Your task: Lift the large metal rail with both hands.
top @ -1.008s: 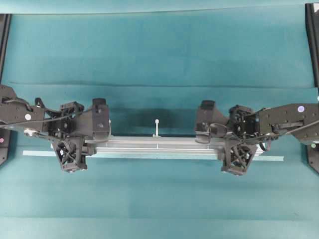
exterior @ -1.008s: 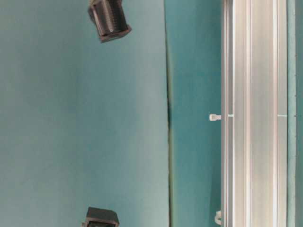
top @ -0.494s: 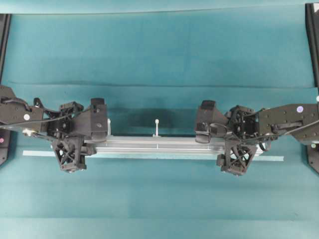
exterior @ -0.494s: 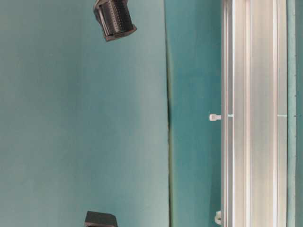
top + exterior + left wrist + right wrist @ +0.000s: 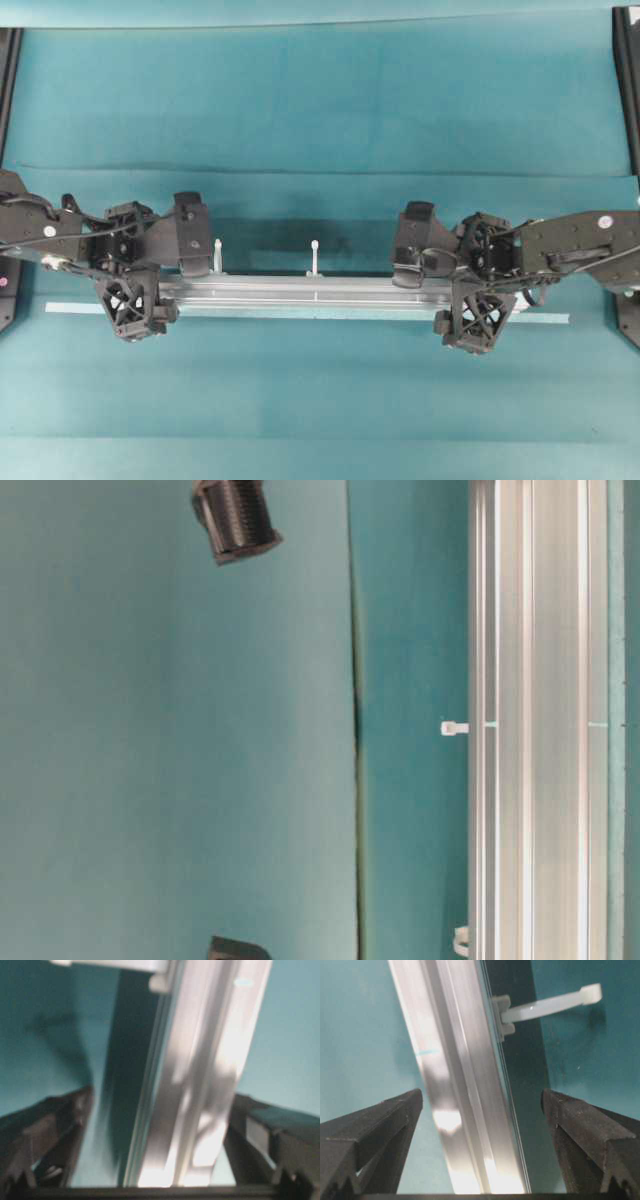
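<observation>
- Covering the whole scene, the teal table (image 5: 320, 90) carries everything, with a crease running across it behind the arms.
- Lying lengthwise across the table's middle, the large metal rail (image 5: 310, 292) spans from one arm to the other; the table-level view shows its grooves and silver faces.
- Sitting just in front of the rail and parallel to it, a thin pale teal strip (image 5: 545, 318) pokes out past both rail ends.
- Straddling the rail near its left end, the left gripper (image 5: 160, 1130) has its jaws spread wide, one finger on each side, neither clearly pressing the metal.
- Straddling the right end, the right gripper (image 5: 480, 1110) also has jaws wide, both fingers clear of the rail.
- Standing along the rail's far edge, small white pegs (image 5: 314, 255) rise upright.
</observation>
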